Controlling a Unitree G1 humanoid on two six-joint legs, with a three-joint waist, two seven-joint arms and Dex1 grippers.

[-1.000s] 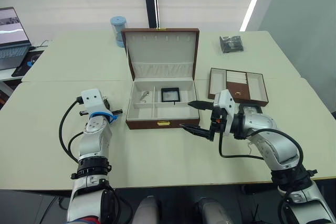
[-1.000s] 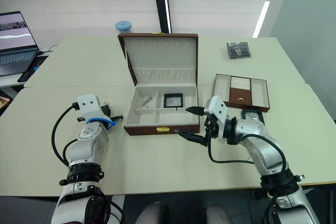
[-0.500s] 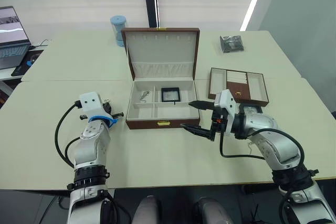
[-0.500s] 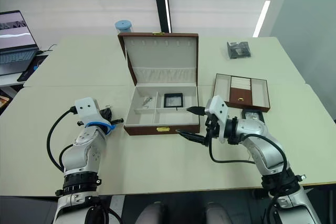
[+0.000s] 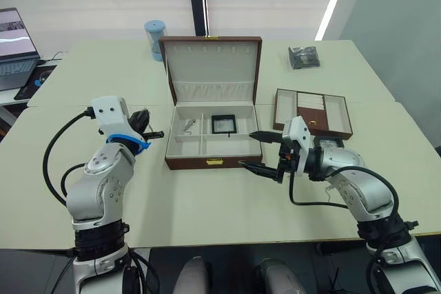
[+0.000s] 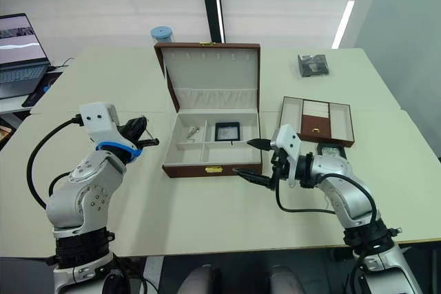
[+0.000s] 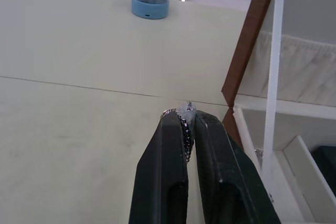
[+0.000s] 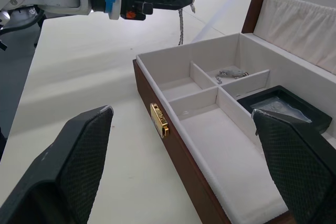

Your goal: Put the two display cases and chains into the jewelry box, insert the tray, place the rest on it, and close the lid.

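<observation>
The jewelry box (image 5: 207, 163) stands open at mid-table with its lid (image 5: 212, 67) upright. Inside lie one display case (image 5: 223, 124) and a chain (image 5: 189, 126). My left gripper (image 5: 153, 133) hovers just left of the box, shut on a second chain (image 8: 181, 27) that dangles from its tips (image 7: 189, 115). At the box's front right corner my right gripper (image 5: 247, 149) is open and holds nothing. The tray (image 5: 313, 111) sits to the right of the box. The other display case (image 6: 331, 151) lies in front of the tray, partly hidden by my right arm.
A blue-capped clear cylinder (image 5: 156, 36) stands behind the box on the left. A crinkly dark grey packet (image 5: 303, 57) lies at the back right. A laptop (image 5: 15, 46) sits at the far left edge.
My left arm has risen and turned, still gripping the chain. The right gripper has barely moved.
</observation>
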